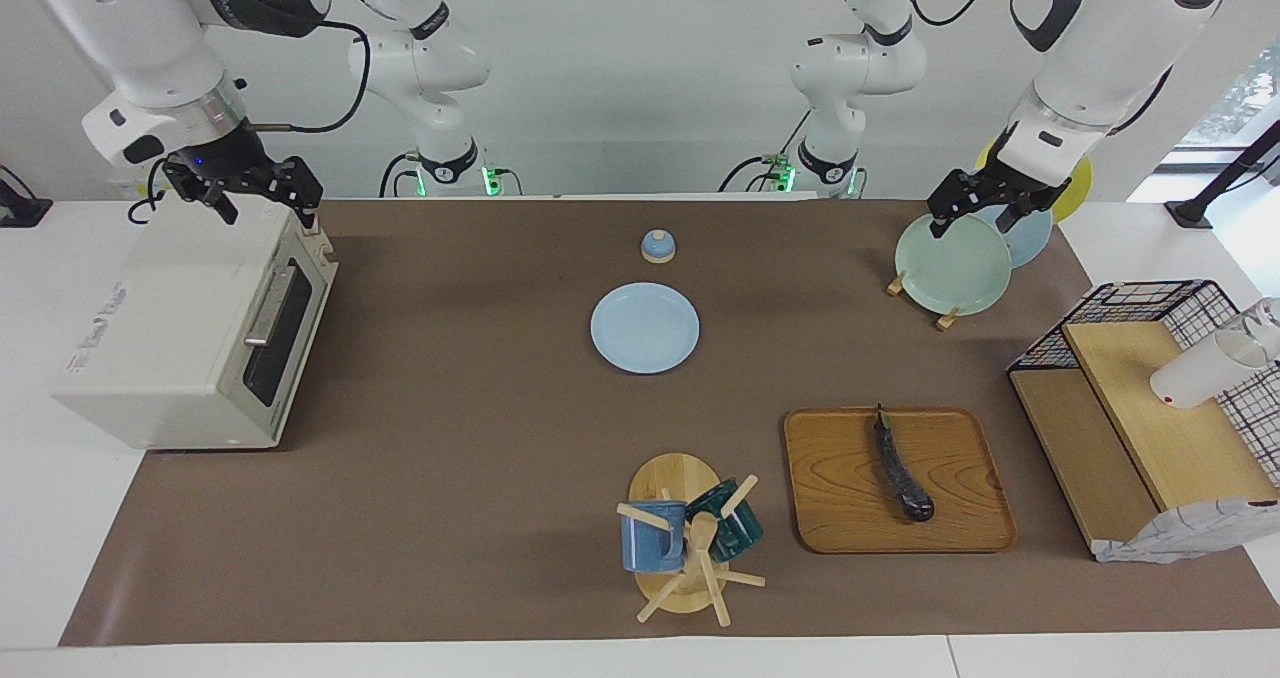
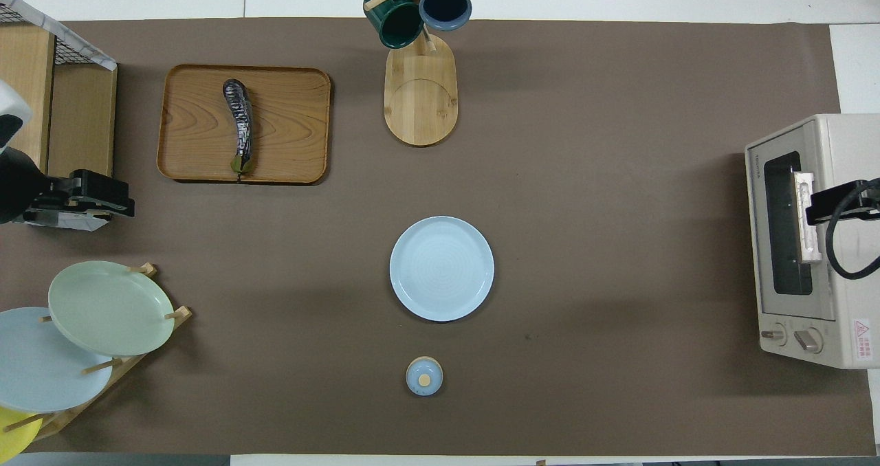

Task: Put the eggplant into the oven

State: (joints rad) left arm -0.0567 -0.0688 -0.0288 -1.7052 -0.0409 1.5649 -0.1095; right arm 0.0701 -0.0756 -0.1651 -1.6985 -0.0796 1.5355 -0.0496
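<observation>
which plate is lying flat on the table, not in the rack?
The light blue plate at the table's middle, beside the small blue lid. The green plate, the other blue plate and the yellow plate stand tilted in the wooden rack.

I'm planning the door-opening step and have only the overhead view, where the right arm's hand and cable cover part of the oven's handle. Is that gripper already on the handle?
Observer: No. The right gripper hangs open over the top edge of the oven, about midway along its length, clear of the handle.
Operator: Is the handle itself free?
Observer: Yes. The whole bar handle shows bare on the closed door.
Operator: And the left gripper, is it down at table level?
Observer: No. The left gripper is raised and open over the gap between the plate rack and the wooden shelf, away from the eggplant lying on the wooden tray.
</observation>
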